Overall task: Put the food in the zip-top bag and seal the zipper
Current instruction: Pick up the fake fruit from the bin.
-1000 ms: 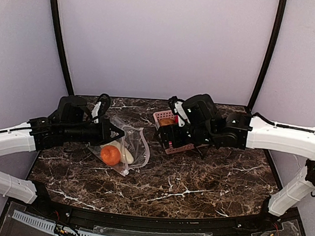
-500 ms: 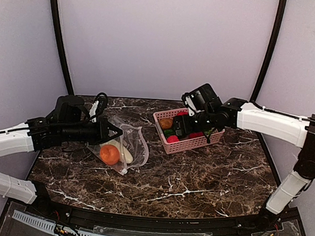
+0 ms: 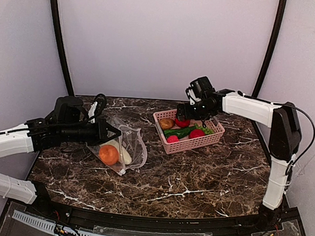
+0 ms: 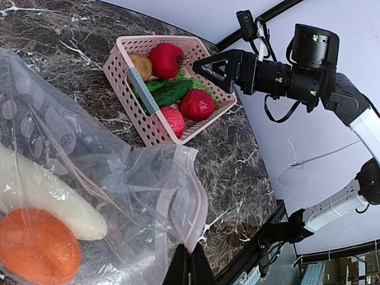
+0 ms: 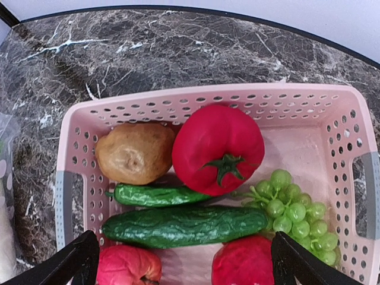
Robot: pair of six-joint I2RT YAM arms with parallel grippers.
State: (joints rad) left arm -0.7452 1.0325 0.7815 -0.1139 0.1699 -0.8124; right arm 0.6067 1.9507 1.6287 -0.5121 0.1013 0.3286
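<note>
The left arm [image 3: 4,142] and right arm [image 3: 250,107] are smooth white shells on black joints, with black wedge-shaped fingers [image 5: 77,261]. A thin black cable [image 3: 313,128] loops off the right one.

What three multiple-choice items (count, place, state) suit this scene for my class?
1. How many red toy pieces lie in the pink slotted plastic basket? A one B three C five
2. Where is the round orange toy fruit? A in the basket B under the basket C inside the clear dotted plastic bag
3. How is the right end effector? A open above the basket B shut on the basket rim C shut on the bag
Answers: 1 B: three red pieces show. 2 C: it lies behind the bag's film. 3 A: its fingers stand wide apart, empty.
</note>
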